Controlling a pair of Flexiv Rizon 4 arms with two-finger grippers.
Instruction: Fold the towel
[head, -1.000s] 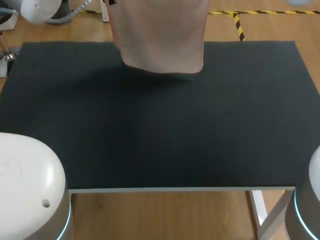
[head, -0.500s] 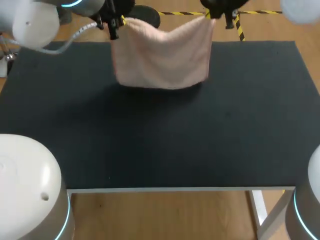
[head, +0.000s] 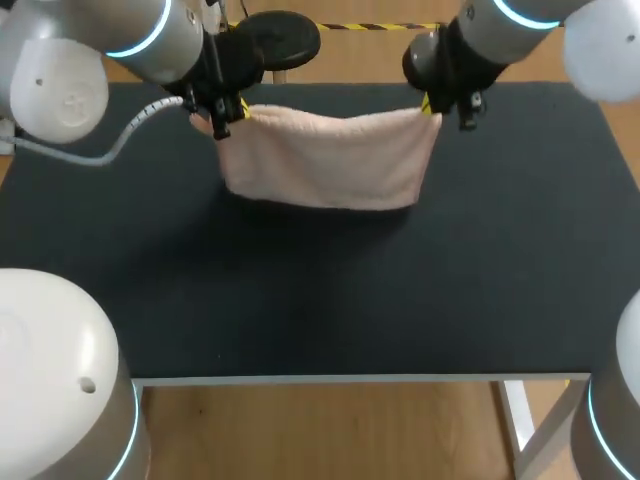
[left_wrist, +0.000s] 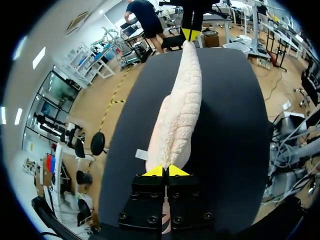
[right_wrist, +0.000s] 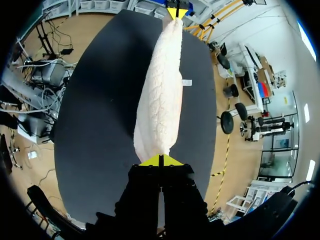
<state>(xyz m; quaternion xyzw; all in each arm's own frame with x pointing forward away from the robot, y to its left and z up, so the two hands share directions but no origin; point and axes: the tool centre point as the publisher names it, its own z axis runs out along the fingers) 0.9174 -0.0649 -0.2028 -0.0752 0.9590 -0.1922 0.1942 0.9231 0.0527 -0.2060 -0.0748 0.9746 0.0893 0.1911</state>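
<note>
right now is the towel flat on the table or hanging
Hanging: the towel spans between left end effector and right end effector, each shut on a top corner.

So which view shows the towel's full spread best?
The head view: the towel hangs face-on, held at its top corners by the left end effector and right end effector. Both wrist views show it only edge-on, a narrow strip.

Pale pink, fluffy towel (head: 325, 160) hangs in the air, stretched wide by its two top corners. The top edge dips a little mid-span, and the bottom edge sits low over the far half of the black table (head: 400, 290).
</note>
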